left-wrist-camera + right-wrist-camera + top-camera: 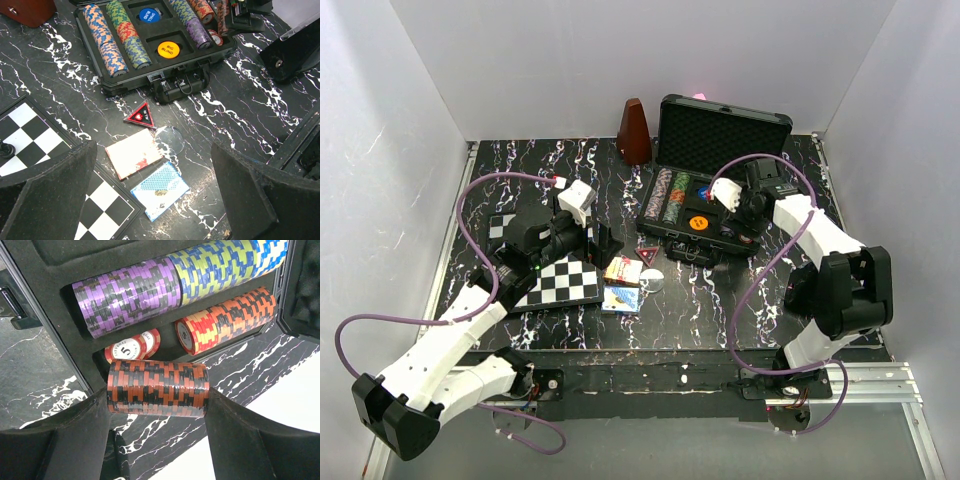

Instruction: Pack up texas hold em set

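Two arms reach over a black marbled bench (690, 300). The case (132, 82) stands open at the back right of the bench, with its foam lid (725, 135) upright. Rows of chips (107, 40) lie in its left and right troughs. An orange button (168, 49) and a blue button (147, 15) sit in the middle wells.

The right jaws are partly open and grip a roll (157, 387) of red-and-black chips, which lies sideways between the two fingers (65, 435). The roll hangs at the right edge of the case. Near it in the case are a purple row (127, 300), a red-orange row (227, 320) and two loose red-white chips (132, 346).

The left jaws are wide open and hold nothing. They hover over the bench in front of the case. Under them lie two card boxes just beside each other, a red-white box (134, 158) and a blue box (160, 190). A red triangle (140, 116) and a clear disc (172, 137) lie between these boxes and the case. A chessboard (30, 130) lies left of the boxes, close to them. A brown metronome (634, 132) stands left of the lid.
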Robot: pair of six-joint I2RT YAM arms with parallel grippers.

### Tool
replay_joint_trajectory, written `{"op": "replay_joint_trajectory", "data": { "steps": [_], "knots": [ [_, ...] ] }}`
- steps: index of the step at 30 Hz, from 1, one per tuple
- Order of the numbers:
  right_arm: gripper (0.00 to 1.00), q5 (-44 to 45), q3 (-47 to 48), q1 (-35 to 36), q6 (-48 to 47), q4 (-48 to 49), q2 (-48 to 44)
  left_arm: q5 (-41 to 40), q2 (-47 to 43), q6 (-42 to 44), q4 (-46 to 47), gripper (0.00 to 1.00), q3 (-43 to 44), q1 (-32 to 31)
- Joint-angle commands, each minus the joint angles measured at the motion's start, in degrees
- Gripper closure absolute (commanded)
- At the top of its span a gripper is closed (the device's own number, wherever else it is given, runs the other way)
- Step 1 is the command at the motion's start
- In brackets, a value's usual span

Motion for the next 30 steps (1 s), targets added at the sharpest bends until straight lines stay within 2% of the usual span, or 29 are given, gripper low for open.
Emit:
{"op": "replay_joint_trajectory", "data": {
  "steps": [1, 16, 22, 23, 24, 25, 27, 30],
  "knots": [
    [0.99, 1.3, 1.0, 0.9, -2.6, 2.4, 0.7, -0.7, -1.3, 0.8, -0.4, 0.02, -0.3, 0.1],
    [0.99, 4.5, 0.4, 2.2, -2.4, 4.6, 4.2, -0.9, -0.9, 0.9, -0.4, 0.02, -0.3, 0.1],
    [0.72, 6.3, -1.7, 2.3, -2.5, 9.6, 3.7, -0.9, -0.3, 0.9, -0.4, 0.02, -0.2, 0.1],
    [0.63, 6.5, -1.9, 2.4, -2.4, 10.3, 3.7, -0.9, -0.2, 0.9, -0.4, 0.02, -0.2, 0.1],
    [0.38, 6.7, -2.1, 2.4, -2.4, 10.6, 3.7, -0.8, -0.3, 0.9, -0.4, 0.02, -0.2, 0.1],
    [0.24, 7.0, -2.1, 2.4, -2.4, 11.0, 3.7, -0.8, -0.2, 0.9, -0.4, 0.02, -0.3, 0.1],
    [0.18, 7.3, -2.0, 2.5, -2.0, 11.1, 3.8, -0.9, -0.1, 0.9, -0.4, 0.02, -0.2, 0.1],
    [0.15, 7.5, -1.8, 2.8, -1.5, 11.2, 3.3, -0.9, 0.0, 0.9, -0.3, 0.02, -0.3, 0.1]
  ]
}}
